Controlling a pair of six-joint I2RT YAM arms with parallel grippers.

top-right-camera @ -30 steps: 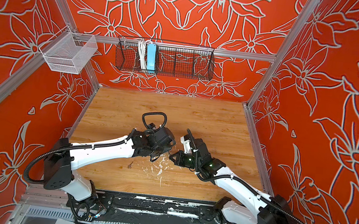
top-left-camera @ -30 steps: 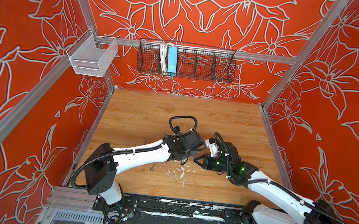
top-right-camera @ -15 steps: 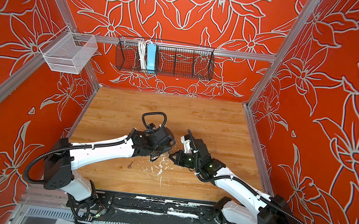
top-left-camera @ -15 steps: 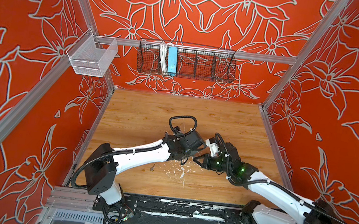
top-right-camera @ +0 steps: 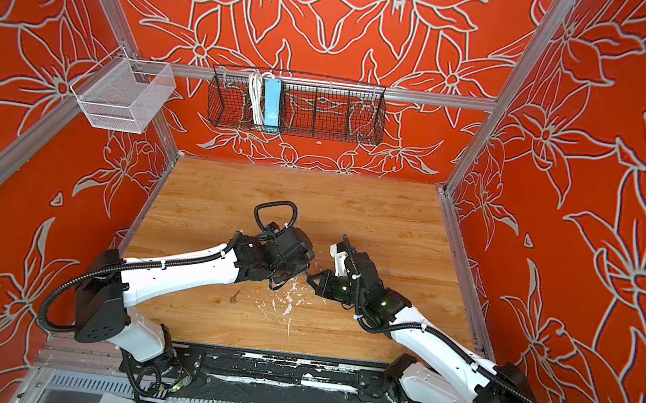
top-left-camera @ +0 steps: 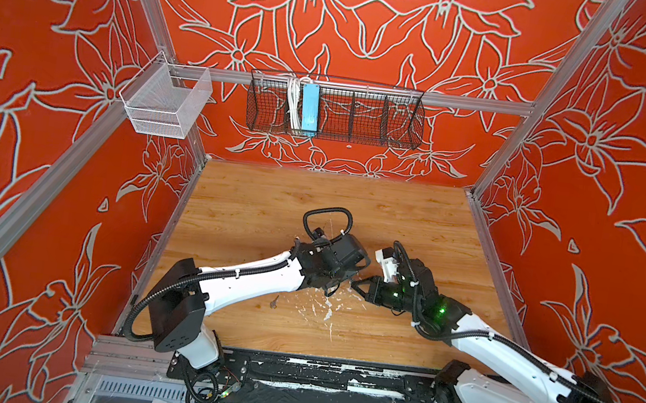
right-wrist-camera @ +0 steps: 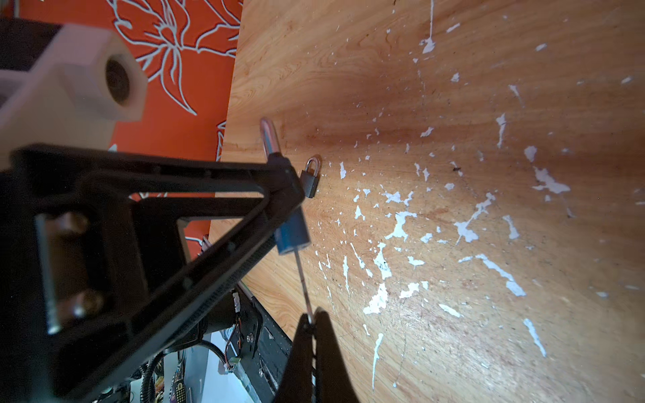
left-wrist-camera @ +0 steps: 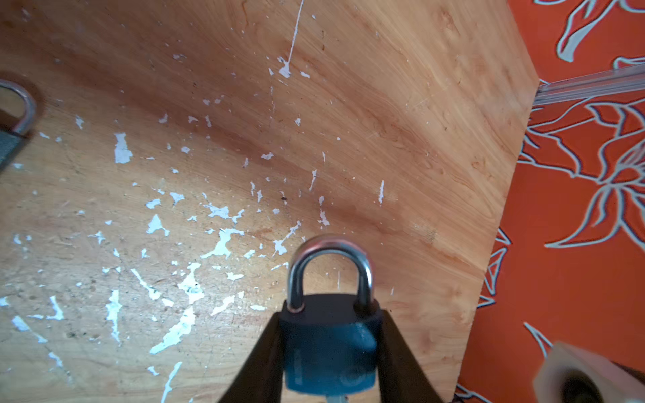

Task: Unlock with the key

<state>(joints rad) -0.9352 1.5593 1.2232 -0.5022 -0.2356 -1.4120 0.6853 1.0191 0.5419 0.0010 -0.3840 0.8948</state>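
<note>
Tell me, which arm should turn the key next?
The right arm. Its jaws are shut on the key, whose tip meets the bottom of the blue padlock. The left jaws grip the padlock's body, so that arm likely just steadies it.

Your wood bench (top-left-camera: 354, 206) is flaked white near its middle. On it you have a small padlock (right-wrist-camera: 311, 178).

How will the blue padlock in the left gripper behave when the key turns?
The blue padlock looks rigid with a metal shackle, probably heavy for its size. Pinched at its smooth sides by the left gripper, it might twist when the right gripper turns the key.
</note>
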